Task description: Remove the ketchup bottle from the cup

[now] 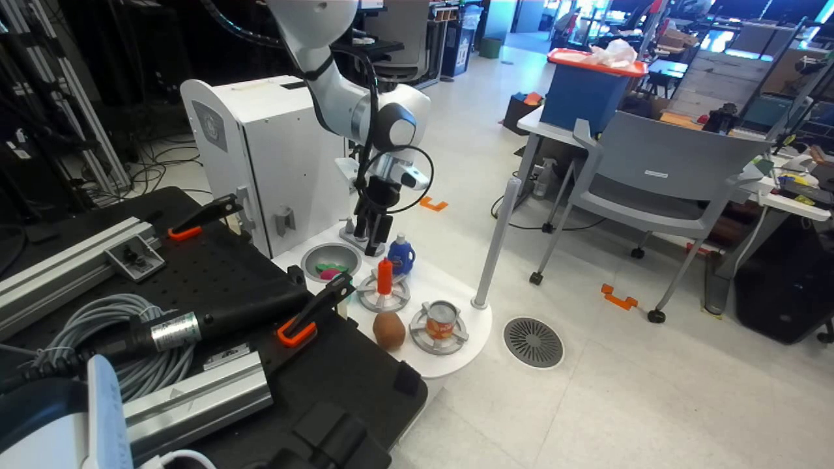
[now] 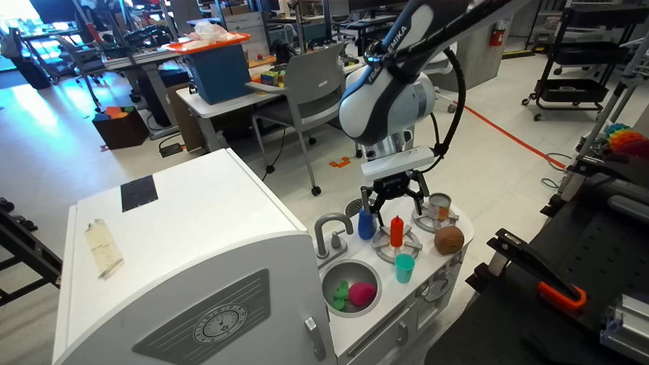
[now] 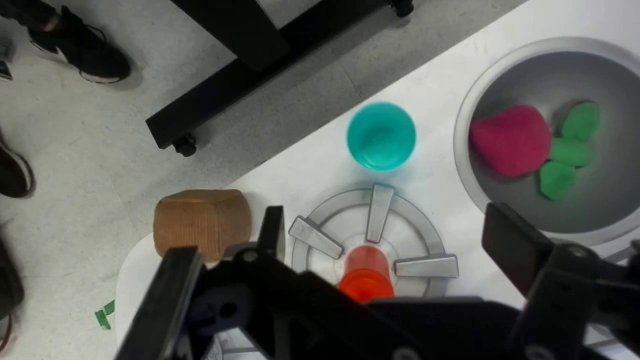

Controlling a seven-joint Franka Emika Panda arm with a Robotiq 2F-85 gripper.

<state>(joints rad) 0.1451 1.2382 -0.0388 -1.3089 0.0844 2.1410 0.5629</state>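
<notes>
The arm [image 2: 405, 109] is smooth white with rounded, swelling joints, a black stripe [image 2: 384, 101] along it and the lettering FRANKA EMIKA [image 2: 398, 39]. Grey collars [image 1: 359, 117] ring the joints. A thick black cable [image 2: 461, 94] runs outside the shell, with a thinner black loop [image 1: 432, 172] near the wrist. A white oblong bar [image 2: 398, 163] tops the gripper [image 2: 399, 218], which is black, with angular links, round fastener heads [image 3: 580, 251] and blocky fingers [image 3: 517, 245]

On white counter [image 3: 440, 100]: teal cup [image 2: 404, 269], blue bottle [image 2: 366, 225], brown object [image 2: 449, 240].
</notes>
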